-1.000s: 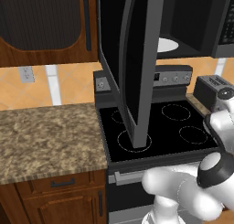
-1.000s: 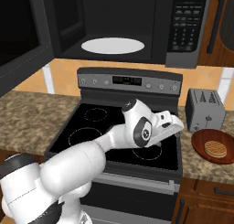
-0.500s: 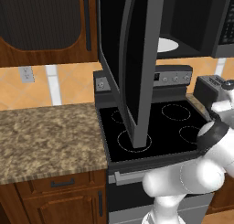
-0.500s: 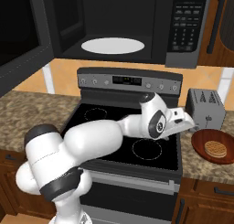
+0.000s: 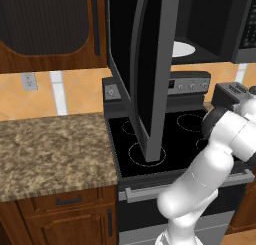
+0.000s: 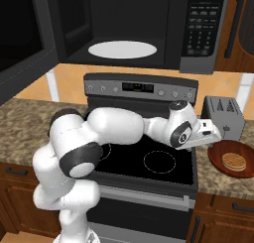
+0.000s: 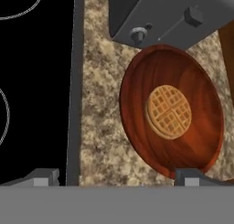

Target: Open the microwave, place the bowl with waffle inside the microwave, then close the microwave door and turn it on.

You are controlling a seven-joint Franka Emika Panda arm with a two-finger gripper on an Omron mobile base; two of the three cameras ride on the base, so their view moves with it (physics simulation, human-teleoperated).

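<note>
The microwave point(image 6: 149, 19) hangs above the stove with its microwave door point(image 5: 150, 69) swung wide open. Its white turntable plate point(image 6: 122, 49) is bare. The reddish-brown bowl point(image 7: 137, 95) holding a golden waffle point(image 7: 168, 111) rests on the granite counter point(image 7: 98, 127), in front of the toaster. In the right base view the bowl point(image 6: 218, 155) lies right of the stove. My gripper point(image 7: 119, 177) hovers open above the counter, its right fingertip point(image 7: 194, 176) over the bowl's near rim and its left one near the stove's edge. Nothing is held.
A grey toaster point(image 6: 224, 117) stands just behind the bowl. The black glass-top stove point(image 6: 144, 160) lies left of the bowl, under the arm. The open door juts out over the stove's left burners point(image 5: 147, 151). A wide granite counter point(image 5: 50, 144) stretches to the stove's left.
The arm has swung right across the stove, bringing the hand from over the burners to above the bowl's near edge. The jaws stayed open; the microwave door did not move.
</note>
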